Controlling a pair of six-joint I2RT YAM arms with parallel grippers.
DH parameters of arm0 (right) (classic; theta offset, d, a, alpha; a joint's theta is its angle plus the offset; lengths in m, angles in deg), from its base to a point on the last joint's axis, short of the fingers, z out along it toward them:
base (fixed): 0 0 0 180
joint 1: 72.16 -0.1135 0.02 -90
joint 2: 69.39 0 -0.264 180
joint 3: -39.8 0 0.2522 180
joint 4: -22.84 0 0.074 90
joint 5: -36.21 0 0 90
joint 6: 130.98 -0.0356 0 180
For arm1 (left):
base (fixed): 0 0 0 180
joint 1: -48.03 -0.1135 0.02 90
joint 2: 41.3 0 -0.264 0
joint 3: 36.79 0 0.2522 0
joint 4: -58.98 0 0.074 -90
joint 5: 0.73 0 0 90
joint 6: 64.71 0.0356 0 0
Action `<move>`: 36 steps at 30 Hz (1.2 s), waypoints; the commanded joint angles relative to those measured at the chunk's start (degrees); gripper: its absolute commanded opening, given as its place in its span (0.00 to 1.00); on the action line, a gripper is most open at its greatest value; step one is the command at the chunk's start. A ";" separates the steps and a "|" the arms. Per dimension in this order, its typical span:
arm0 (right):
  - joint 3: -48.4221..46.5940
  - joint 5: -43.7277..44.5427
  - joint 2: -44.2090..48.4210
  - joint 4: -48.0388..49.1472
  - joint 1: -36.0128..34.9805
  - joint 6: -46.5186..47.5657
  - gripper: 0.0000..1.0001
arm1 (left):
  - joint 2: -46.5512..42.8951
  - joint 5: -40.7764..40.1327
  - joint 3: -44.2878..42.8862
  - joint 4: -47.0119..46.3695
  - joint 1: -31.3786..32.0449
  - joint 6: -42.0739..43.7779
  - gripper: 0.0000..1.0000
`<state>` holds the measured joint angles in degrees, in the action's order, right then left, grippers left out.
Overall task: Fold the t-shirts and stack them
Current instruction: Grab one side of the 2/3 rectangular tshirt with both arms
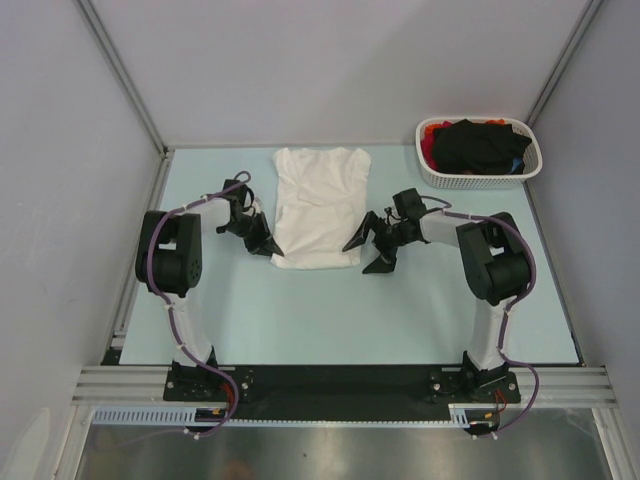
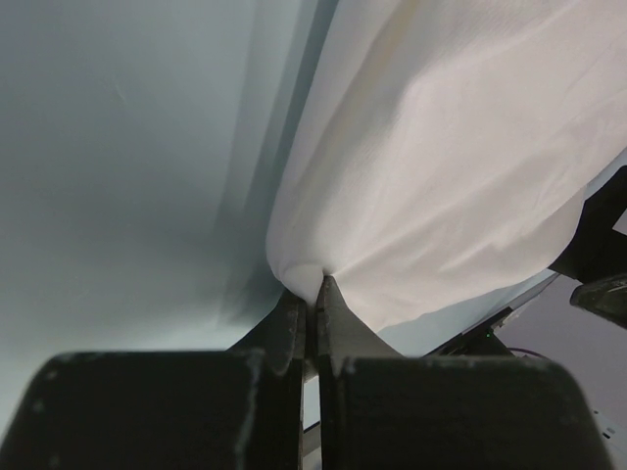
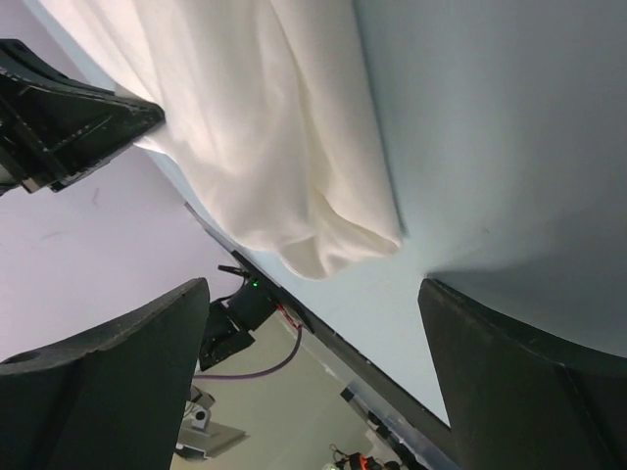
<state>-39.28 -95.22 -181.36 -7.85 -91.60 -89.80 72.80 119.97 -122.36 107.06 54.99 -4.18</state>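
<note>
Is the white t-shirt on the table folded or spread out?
Partly folded: the white t-shirt lies full length with no sleeves sticking out, and the left hand pinches its near corner.

Black-and-white arms (image 1: 170, 262), purple cables (image 1: 152, 270), matte black wedge-shaped pincer fingers (image 3: 519, 392)

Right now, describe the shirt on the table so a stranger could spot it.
On the pale blue table, look at the middle of its far half. The white t-shirt lies there, its near left corner pinched by the left hand. The only other garments, the black and red clothes, are heaped in the white basket at the far right.
</note>
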 commanded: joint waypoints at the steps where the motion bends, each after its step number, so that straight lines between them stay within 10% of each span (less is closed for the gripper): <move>1: -1.03 2.76 -4.57 6.12 -0.33 -0.58 0.95 | 1.47 -3.19 -0.17 3.29 0.95 2.40 0.00; 8: -5.16 2.58 -6.95 3.84 -0.95 -0.32 0.69 | 1.30 -3.36 -0.87 3.91 0.95 2.32 0.00; 15: -9.30 3.11 -7.57 -0.20 -1.65 1.18 0.00 | 1.21 -3.36 -1.14 4.17 0.95 2.40 0.00; 36: -0.07 6.71 -0.10 -14.44 -2.62 8.90 0.00 | -4.50 -3.36 1.93 10.40 1.56 4.78 0.00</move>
<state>-41.05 -90.24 -181.40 -14.87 -93.83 -84.70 71.93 119.49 -121.88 112.75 56.55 -2.21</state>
